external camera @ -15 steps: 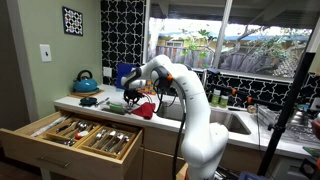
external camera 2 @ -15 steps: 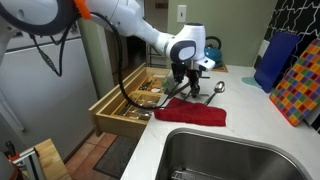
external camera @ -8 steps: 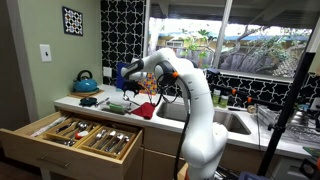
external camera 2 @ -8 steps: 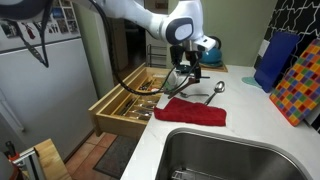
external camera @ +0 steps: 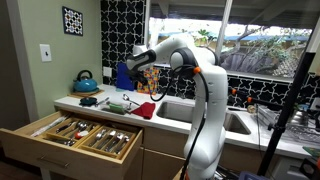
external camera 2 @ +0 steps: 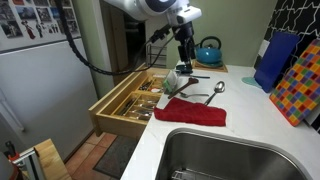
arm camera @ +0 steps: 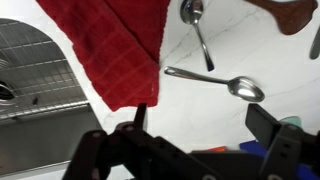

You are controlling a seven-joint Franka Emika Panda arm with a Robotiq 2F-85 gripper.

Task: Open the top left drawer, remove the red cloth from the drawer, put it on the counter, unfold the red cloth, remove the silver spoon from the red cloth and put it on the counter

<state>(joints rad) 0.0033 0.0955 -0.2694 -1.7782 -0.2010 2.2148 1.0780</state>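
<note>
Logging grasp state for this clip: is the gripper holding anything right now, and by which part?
Nothing is held. The gripper hangs open in the air, with nothing between its fingers; the spoon and the cloth lie on the counter below.

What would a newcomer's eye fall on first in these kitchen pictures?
The red cloth lies spread on the white counter next to the sink, with a spoon close beside it. Below the counter, a drawer of cutlery stands wide open. The arm's tool hangs open above the counter, holding nothing.
</note>
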